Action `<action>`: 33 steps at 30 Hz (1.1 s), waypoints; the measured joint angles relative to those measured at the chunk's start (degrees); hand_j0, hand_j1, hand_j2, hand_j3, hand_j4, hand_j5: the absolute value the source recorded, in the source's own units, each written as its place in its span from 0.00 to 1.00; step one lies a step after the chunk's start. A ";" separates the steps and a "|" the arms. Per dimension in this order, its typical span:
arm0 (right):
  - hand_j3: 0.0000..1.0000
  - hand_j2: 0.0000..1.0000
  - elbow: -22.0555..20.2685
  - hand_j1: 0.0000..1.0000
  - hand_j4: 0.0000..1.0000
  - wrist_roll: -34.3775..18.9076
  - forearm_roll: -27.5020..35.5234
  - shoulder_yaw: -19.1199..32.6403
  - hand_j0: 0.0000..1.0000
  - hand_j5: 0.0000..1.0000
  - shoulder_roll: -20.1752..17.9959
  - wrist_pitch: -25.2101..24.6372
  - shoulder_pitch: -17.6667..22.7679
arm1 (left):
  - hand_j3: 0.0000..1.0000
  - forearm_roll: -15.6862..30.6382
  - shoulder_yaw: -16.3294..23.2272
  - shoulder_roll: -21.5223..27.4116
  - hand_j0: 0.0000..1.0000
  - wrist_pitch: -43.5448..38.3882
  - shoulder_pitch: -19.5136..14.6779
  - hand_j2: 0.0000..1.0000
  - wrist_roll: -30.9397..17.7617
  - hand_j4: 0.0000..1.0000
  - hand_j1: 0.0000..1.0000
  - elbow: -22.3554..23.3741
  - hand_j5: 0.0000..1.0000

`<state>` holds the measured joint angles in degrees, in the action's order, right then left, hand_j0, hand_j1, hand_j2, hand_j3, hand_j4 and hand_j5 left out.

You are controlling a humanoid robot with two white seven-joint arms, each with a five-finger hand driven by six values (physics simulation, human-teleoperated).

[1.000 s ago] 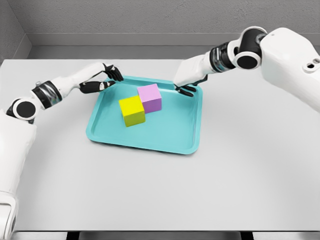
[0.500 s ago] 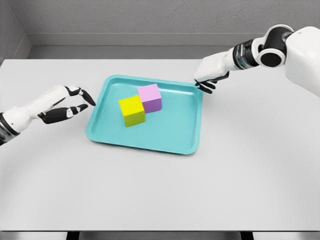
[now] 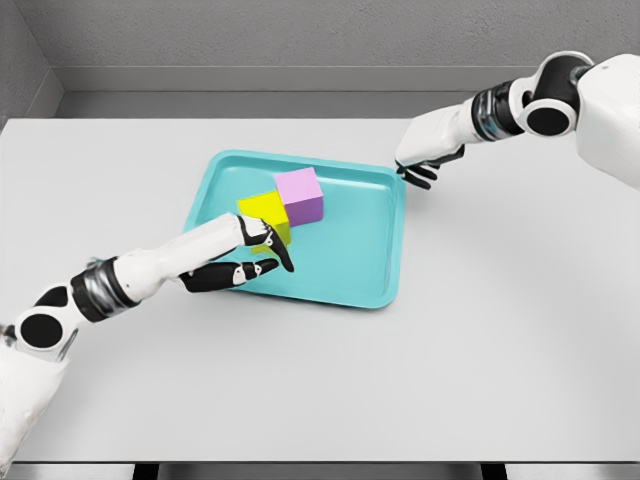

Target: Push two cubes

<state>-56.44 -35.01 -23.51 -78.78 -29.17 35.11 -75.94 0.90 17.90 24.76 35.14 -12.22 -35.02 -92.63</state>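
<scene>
Two touching cubes, yellow cube [image 3: 262, 207] and pink cube [image 3: 300, 194], sit in the teal tray [image 3: 350, 270]; left hand [image 3: 238, 255], fingers spread, partly covers the yellow, while right hand [image 3: 420, 160], fingers loosely curled, hovers at the tray's corner.

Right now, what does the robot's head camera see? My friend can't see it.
A white robot's left hand reaches into a teal tray, fingers open, partly covering a yellow cube that touches a pink cube. The right hand hovers by the tray's far right corner.

Two cubes sit in view: one yellow cube [image 3: 262, 208] and one pink cube [image 3: 301, 194] (touching each other). There is one teal tray [image 3: 350, 270], one grey bench [image 3: 400, 380], and two robot hands: left robot hand [image 3: 243, 255], right robot hand [image 3: 418, 172].
</scene>
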 measured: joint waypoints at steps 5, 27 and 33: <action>0.17 0.17 -0.07 0.17 0.17 0.00 0.02 -0.41 0.17 0.17 0.35 0.00 0.00 | 0.46 -2.43 1.23 -3.92 0.46 -0.02 -0.35 0.46 0.00 0.46 0.46 0.79 0.46; 0.14 0.14 -2.30 0.14 0.14 0.00 0.26 -2.14 0.14 0.14 0.53 0.00 -0.26 | 0.43 5.60 8.55 -13.93 0.43 -0.05 -6.85 0.43 0.00 0.43 0.43 9.41 0.43; 0.15 0.15 -2.14 0.15 0.15 0.00 0.54 -2.01 0.15 0.15 0.49 -0.01 -0.26 | 0.45 6.57 9.73 -14.33 0.45 -0.06 -8.88 0.45 0.01 0.45 0.45 15.82 0.45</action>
<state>-58.58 -35.00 -22.98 -80.79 -28.68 35.10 -76.20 7.47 27.63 10.44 35.09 -21.09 -35.01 -76.81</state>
